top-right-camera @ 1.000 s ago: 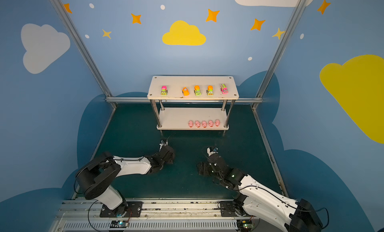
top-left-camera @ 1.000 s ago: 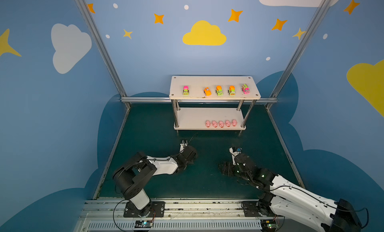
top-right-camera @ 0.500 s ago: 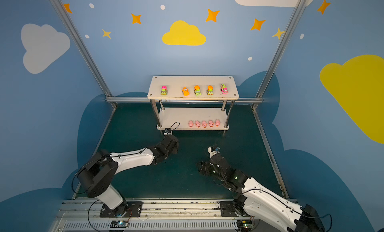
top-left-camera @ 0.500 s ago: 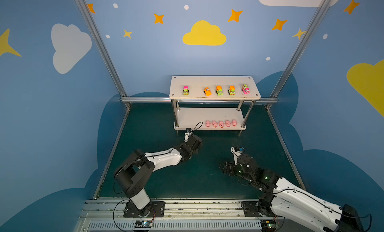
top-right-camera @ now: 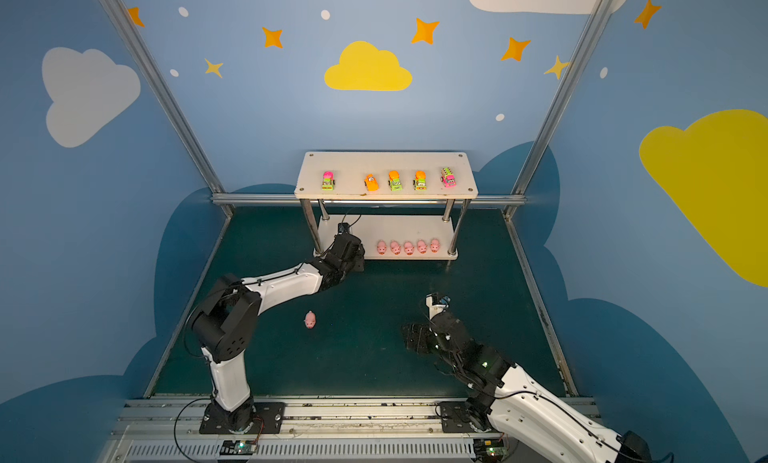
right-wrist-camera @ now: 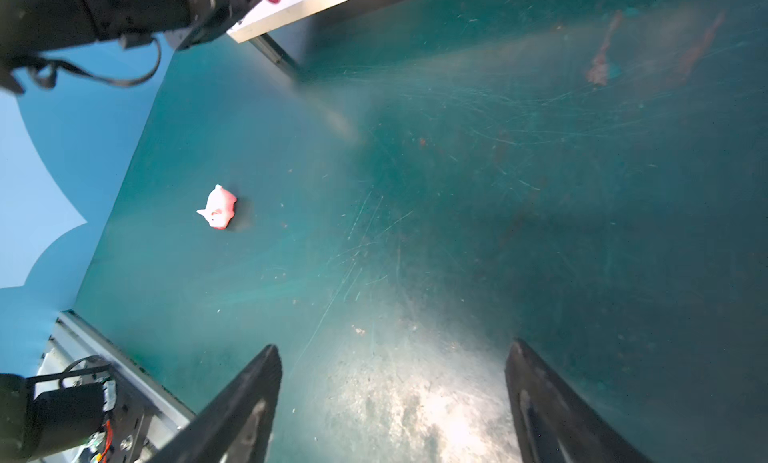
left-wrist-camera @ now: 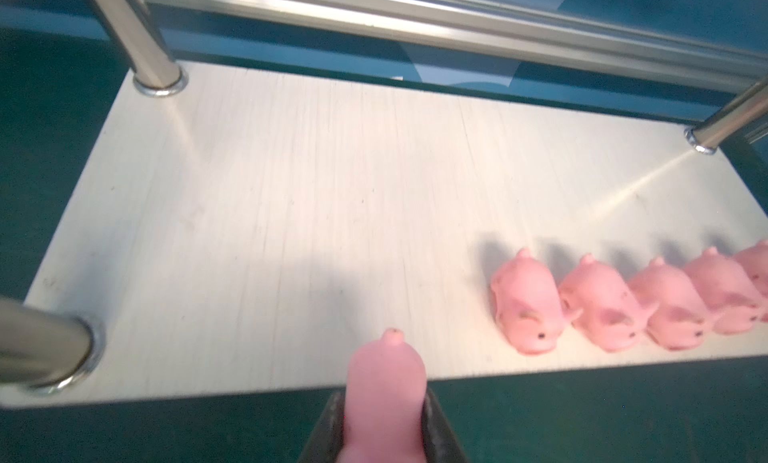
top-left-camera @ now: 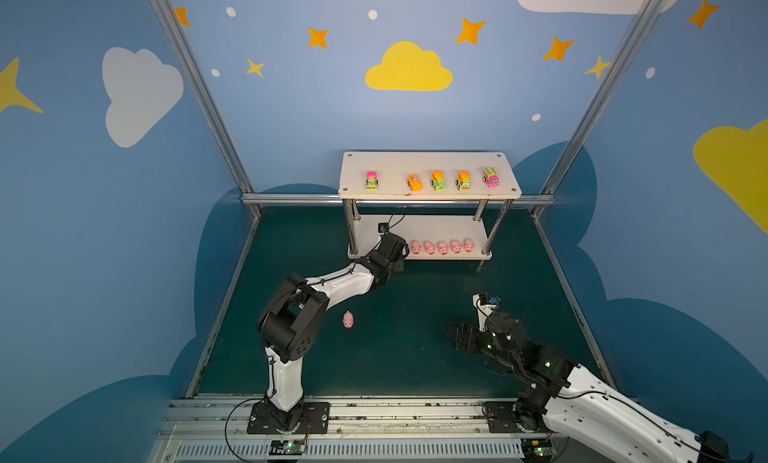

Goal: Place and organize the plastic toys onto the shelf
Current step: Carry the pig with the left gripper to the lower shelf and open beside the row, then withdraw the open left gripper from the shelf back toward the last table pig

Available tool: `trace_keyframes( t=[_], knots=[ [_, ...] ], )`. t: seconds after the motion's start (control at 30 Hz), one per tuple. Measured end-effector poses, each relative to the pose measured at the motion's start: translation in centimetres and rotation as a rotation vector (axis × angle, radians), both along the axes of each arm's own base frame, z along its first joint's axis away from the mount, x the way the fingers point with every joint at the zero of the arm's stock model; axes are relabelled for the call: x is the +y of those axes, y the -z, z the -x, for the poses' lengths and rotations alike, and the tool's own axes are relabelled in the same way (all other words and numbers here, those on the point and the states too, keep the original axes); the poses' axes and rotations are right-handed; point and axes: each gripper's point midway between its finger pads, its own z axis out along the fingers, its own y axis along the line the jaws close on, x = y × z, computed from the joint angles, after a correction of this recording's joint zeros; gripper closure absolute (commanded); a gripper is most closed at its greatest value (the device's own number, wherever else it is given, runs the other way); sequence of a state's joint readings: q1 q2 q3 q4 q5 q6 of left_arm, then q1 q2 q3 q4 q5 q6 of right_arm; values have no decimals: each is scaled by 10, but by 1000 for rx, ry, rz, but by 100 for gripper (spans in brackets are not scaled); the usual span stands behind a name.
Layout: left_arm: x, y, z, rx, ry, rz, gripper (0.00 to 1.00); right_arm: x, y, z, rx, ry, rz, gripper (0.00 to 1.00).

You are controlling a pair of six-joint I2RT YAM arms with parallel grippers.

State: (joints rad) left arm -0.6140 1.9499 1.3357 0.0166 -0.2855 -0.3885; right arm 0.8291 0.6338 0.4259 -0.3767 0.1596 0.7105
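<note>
Starting at the left, I am seeing a loose pig (top-left-camera: pixel 348 319) lying on the green mat (top-left-camera: pixel 415 315) just beside the left arm's elbow, well apart from the shelf (top-left-camera: pixel 428 166). Further along, the left arm is reaching forward to the shelf's front edge, and the left gripper (left-wrist-camera: pixel 382 402) is clenching a held pig (left-wrist-camera: pixel 386 373) between its fingers (left-wrist-camera: pixel 332 415). The pig's tail end is pointing into the shelf. It is sitting over the front lip of the lower board (left-wrist-camera: pixel 291 191), nearer the middle than the front-left chrome leg (left-wrist-camera: pixel 37 353). I cannot tell whether it is touching the board. To its right, with a clear gap between, a row of five pigs (left-wrist-camera: pixel 525 305) is standing side by side along the same front edge, snouts facing outward. On the top board (top-left-camera: pixel 390 162) five toy vehicles (top-left-camera: pixel 438 180) are lining up: one pink-and-green car is sitting alone toward the left, and four more are standing closer together toward the right. Over at the right, the right gripper (right-wrist-camera: pixel 392 348) is hanging low over bare mat with its jaws spread wide and nothing between them, well apart from the shelf.
</note>
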Motion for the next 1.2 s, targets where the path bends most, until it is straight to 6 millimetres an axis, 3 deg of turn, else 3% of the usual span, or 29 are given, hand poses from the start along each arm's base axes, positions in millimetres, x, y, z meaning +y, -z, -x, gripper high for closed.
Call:
trace_keyframes(
  t=[0.23,0.5,0.8,1.2],
  knots=[
    [-17,8,-30,4,18,3,72,-12,3,1,-2,23,23,17],
    [-29,16,-42,22,38,3,70,-21,6,1,0,48,33,17],
    [-29,22,-41,46,39,3,58,-25,8,-1,3,64,39,17],
    [-31,22,-40,50,42,7,50,-31,8,3,-4,73,29,17]
  ],
)
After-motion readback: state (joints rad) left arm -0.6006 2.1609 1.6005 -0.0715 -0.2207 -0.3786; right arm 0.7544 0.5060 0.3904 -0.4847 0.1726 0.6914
